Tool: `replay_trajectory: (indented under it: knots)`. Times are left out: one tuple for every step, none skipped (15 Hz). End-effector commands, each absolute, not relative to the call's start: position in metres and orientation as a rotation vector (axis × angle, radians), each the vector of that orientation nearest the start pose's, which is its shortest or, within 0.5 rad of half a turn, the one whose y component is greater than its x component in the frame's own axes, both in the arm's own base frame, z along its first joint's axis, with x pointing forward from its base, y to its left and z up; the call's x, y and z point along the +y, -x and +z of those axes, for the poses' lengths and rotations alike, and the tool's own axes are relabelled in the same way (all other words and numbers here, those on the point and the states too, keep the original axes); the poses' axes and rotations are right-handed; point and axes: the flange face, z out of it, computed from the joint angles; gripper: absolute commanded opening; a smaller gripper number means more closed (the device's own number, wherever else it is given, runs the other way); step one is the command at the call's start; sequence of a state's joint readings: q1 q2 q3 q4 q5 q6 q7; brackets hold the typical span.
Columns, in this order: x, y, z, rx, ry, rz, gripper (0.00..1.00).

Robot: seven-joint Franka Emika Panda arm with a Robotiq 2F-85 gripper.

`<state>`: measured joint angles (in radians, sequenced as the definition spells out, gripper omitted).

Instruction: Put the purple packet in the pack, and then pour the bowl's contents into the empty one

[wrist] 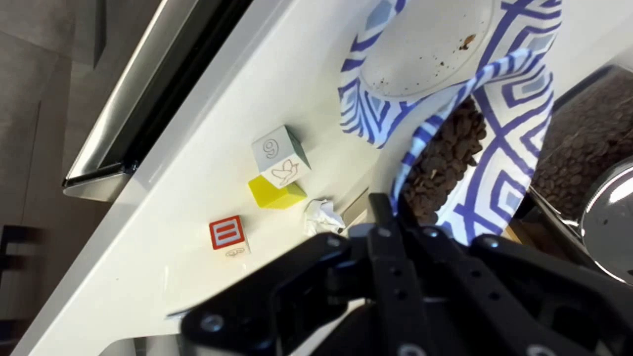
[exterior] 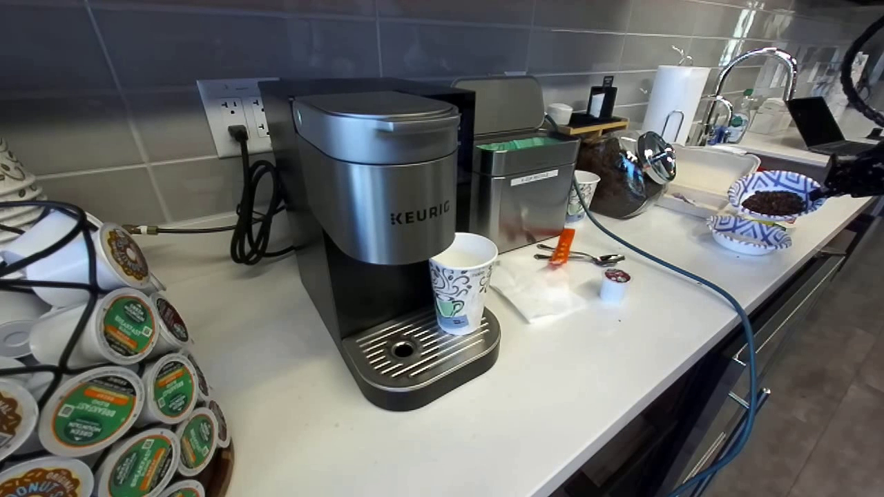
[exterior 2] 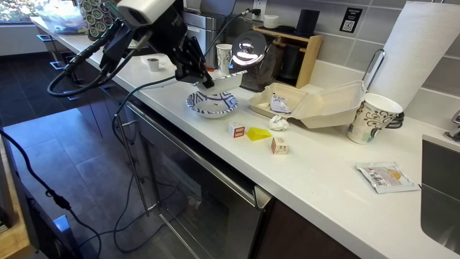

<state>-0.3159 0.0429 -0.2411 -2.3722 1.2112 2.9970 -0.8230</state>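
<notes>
My gripper (wrist: 388,205) is shut on the rim of the bowl (wrist: 514,133), which is patterned blue and white and holds a heap of dark beans. The gripper (exterior 2: 208,82) holds the bowl (exterior 2: 228,83) in the air, tilted a little, above the empty one (exterior 2: 212,107). In the wrist view, the empty one (wrist: 420,49) shows only a few dark crumbs inside and is partly hidden by the held bowl. The purple packet (exterior 2: 279,103) lies inside the pack (exterior 2: 330,104), an open beige clamshell box on the counter.
Lettered blocks (exterior 2: 236,129), a yellow block (exterior 2: 258,133) and crumpled paper (exterior 2: 278,123) lie in front of the pack. A glass jar of beans (exterior: 615,172) stands behind the bowls. A paper cup (exterior 2: 373,118), a silver packet (exterior 2: 388,177) and a sink (exterior 2: 440,187) are farther along.
</notes>
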Motion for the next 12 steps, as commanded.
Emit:
replay_trajectory:
  knots:
    - [-0.304,-0.405,0.336,1.290,2.716,-1.059,0.01]
    - [-0.299,-0.405,0.331,1.296,2.753,-1.061,0.01]
    - [-0.296,-0.404,0.327,1.305,2.781,-1.064,0.01]
    - [-0.296,-0.401,0.321,1.320,2.813,-1.067,0.01]
    - [-0.299,-0.396,0.317,1.336,2.842,-1.068,0.01]
    - [-0.298,-0.394,0.313,1.349,2.865,-1.068,0.01]
    - [-0.298,-0.391,0.311,1.360,2.886,-1.072,0.01]
    - [-0.295,-0.389,0.308,1.371,2.904,-1.078,0.01]
    - [-0.294,-0.389,0.308,1.368,2.909,-1.097,0.01]
    - [-0.297,-0.388,0.308,1.365,2.942,-1.093,0.01]
    - [-0.295,-0.387,0.309,1.369,2.942,-1.102,0.01]
    - [-0.295,-0.387,0.310,1.365,2.952,-1.108,0.01]
